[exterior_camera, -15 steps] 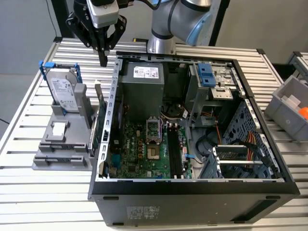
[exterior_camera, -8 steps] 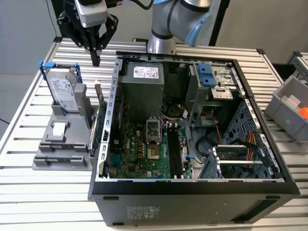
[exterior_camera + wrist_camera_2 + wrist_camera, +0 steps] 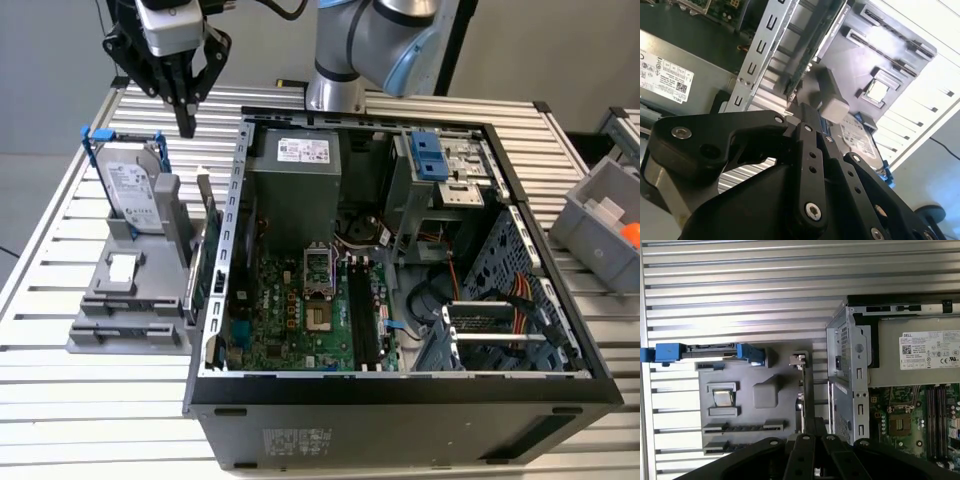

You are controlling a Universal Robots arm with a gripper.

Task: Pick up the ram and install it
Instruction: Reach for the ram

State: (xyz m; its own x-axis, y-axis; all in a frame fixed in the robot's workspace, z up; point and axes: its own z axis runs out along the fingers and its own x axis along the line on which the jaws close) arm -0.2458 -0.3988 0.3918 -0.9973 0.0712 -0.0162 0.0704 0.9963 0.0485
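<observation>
Ram [image 3: 207, 238] upright in holder [image 3: 120, 322]; end effector [image 3: 186, 124] hangs above, pointing down, fingers together, empty.

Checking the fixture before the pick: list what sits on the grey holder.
An upright hard drive, a flat square chip, the ram on edge. The drive covers whatever lies under it.

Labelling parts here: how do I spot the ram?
A grey holder sits beside the open computer case, on the exterior view's left. The ram is the thin board on edge in a long slot at its front, slimmer than the blue-framed hard drive.
</observation>
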